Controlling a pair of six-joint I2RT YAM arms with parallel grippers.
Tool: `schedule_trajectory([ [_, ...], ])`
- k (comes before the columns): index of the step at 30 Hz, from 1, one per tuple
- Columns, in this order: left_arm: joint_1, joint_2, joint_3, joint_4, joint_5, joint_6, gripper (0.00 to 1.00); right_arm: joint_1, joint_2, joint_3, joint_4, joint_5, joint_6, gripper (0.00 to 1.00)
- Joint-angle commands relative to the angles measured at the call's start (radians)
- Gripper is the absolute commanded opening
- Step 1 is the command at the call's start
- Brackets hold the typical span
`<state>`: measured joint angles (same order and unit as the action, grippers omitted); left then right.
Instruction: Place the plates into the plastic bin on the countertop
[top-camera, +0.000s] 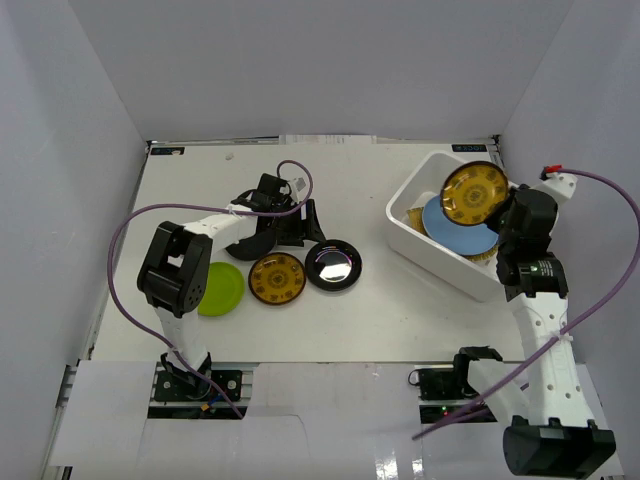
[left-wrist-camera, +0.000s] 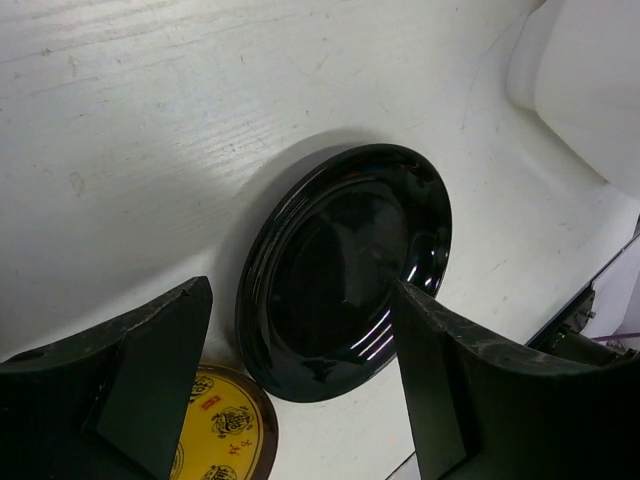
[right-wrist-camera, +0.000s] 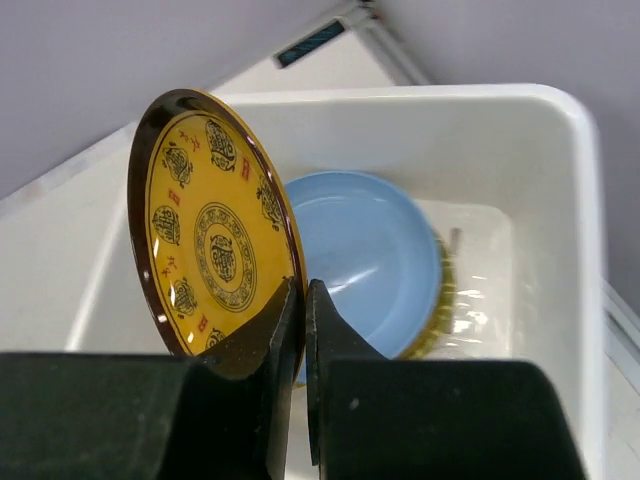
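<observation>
My right gripper (top-camera: 505, 212) is shut on the rim of an amber patterned plate (top-camera: 475, 192), holding it on edge over the white plastic bin (top-camera: 404, 203); the grip shows in the right wrist view (right-wrist-camera: 303, 287). In the bin lies the light blue plate (right-wrist-camera: 375, 260) on a tan woven plate (top-camera: 487, 256). My left gripper (top-camera: 298, 226) is open above the countertop (top-camera: 360, 185). A glossy black plate (left-wrist-camera: 345, 265) lies just beyond its fingertips. A second amber plate (top-camera: 277, 277) and a lime green plate (top-camera: 221, 288) lie flat nearby. A dark crescent (top-camera: 247, 246) under the left wrist looks like another black plate.
Grey walls enclose the countertop on three sides. The bin stands at the right, angled, close to the right wall. Purple cables loop from both arms. The bin's corner (left-wrist-camera: 575, 80) shows at the top right of the left wrist view.
</observation>
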<state>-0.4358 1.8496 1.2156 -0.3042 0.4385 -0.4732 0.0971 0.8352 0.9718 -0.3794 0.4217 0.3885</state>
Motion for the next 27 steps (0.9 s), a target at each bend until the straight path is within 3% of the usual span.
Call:
schedule_trajectory([
  [1,-0.001,0.01,0.041,-0.033,0.052,0.039,0.82,-0.215,0.022,-0.054,0.08,-0.236,0.029,0.08],
  [9,-0.001,0.086,0.051,-0.042,0.058,0.05,0.72,-0.375,0.053,-0.267,0.201,-0.467,0.182,0.08],
  [15,-0.004,0.123,0.048,-0.039,0.075,0.044,0.56,-0.405,0.076,-0.364,0.243,-0.469,0.228,0.09],
  [18,-0.011,0.134,0.045,-0.033,0.077,0.041,0.52,-0.407,0.081,-0.389,0.258,-0.488,0.23,0.29],
  [19,-0.009,0.135,0.045,-0.033,0.075,0.038,0.49,-0.407,0.081,-0.387,0.258,-0.488,0.228,0.44],
  [22,-0.009,0.135,0.044,-0.033,0.071,0.036,0.42,-0.407,0.051,-0.377,0.254,-0.497,0.216,0.72],
  [24,-0.009,0.135,0.042,-0.032,0.069,0.036,0.37,-0.407,0.021,-0.355,0.238,-0.512,0.202,0.81],
  [25,-0.009,0.134,0.042,-0.032,0.065,0.035,0.25,-0.407,0.009,-0.348,0.234,-0.544,0.201,0.83],
  [27,-0.009,0.126,0.038,-0.029,0.055,0.031,0.14,-0.404,-0.033,-0.334,0.228,-0.584,0.199,0.86],
])
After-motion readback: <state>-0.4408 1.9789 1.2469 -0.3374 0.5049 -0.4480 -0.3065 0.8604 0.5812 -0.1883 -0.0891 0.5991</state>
